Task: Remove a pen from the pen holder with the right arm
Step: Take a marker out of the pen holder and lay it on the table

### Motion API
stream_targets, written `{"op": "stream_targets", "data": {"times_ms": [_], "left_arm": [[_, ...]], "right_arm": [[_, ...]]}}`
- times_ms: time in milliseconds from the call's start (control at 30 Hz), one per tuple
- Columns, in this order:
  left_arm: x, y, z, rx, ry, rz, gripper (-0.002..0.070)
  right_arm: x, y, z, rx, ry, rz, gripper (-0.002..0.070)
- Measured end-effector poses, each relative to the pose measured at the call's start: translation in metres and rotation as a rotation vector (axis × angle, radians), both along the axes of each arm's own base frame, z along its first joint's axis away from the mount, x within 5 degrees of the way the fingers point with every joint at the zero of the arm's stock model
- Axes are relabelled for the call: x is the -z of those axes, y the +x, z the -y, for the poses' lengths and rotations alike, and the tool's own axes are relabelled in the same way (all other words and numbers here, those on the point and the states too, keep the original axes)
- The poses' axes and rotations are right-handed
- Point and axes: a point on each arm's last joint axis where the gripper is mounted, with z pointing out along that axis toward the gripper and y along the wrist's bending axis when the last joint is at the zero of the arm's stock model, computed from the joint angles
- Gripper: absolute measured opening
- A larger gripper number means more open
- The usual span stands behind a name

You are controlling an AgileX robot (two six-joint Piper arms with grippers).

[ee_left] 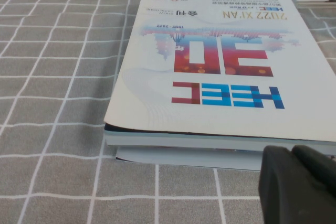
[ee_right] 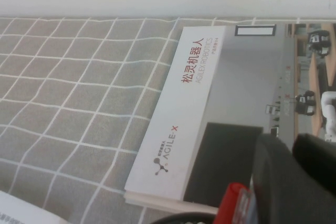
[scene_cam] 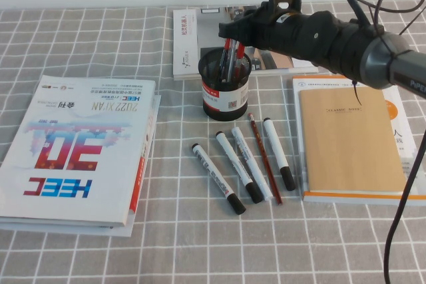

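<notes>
My right fingers (scene_cam: 231, 31) hang over the pen holder (scene_cam: 225, 94), in the upper middle of the high view, just above the tops of the red pens (scene_cam: 230, 58) standing in it. In the right wrist view a red cap (ee_right: 234, 203) shows right beside one of those dark fingers, but I cannot tell whether I am pinching it or only next to it.

All the red pens I can see are upright inside the black mesh holder. Just below it in the frame, four white markers (scene_cam: 238, 166) and a thin red pen (scene_cam: 265, 159) lie side by side on the desk (scene_cam: 200, 251). To the right lies a tan notebook (scene_cam: 349, 138). Behind the holder, a grey brochure (ee_right: 210, 103) lies flat.

My left fingers (ee_left: 283, 182) are pressed together and hold nothing. They sit low by the near edge of the magazine stack (ee_left: 226, 61), which fills the left of the high view.
</notes>
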Motion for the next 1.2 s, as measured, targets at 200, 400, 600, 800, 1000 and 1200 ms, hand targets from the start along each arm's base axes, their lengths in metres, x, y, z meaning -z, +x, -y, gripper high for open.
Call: {"op": "stream_targets", "data": {"times_ms": [200, 400, 600, 800, 1000, 1200], "left_arm": [[0.000, 0.000, 0.000, 0.000, 0.000, 0.000, -0.0005], [0.000, 0.000, 0.000, 0.000, 0.000, 0.000, -0.0005], [0.000, 0.000, 0.000, 0.000, 0.000, 0.000, -0.0005], [0.000, 0.000, 0.000, 0.000, 0.000, 0.000, -0.0005], [0.000, 0.000, 0.000, 0.000, 0.000, 0.000, -0.0005], [0.000, 0.000, 0.000, 0.000, 0.000, 0.000, -0.0005]], "right_arm": [[-0.001, 0.000, 0.000, 0.000, 0.001, 0.001, 0.0011], [-0.007, -0.002, 0.001, -0.006, 0.003, 0.007, 0.0011], [-0.030, -0.008, 0.003, -0.018, -0.001, 0.053, 0.0010], [-0.055, -0.019, 0.006, -0.061, -0.037, 0.086, 0.0010], [-0.095, -0.035, 0.014, -0.089, -0.066, 0.161, 0.0010], [-0.135, -0.063, 0.023, -0.156, -0.108, 0.172, 0.0009]]}}
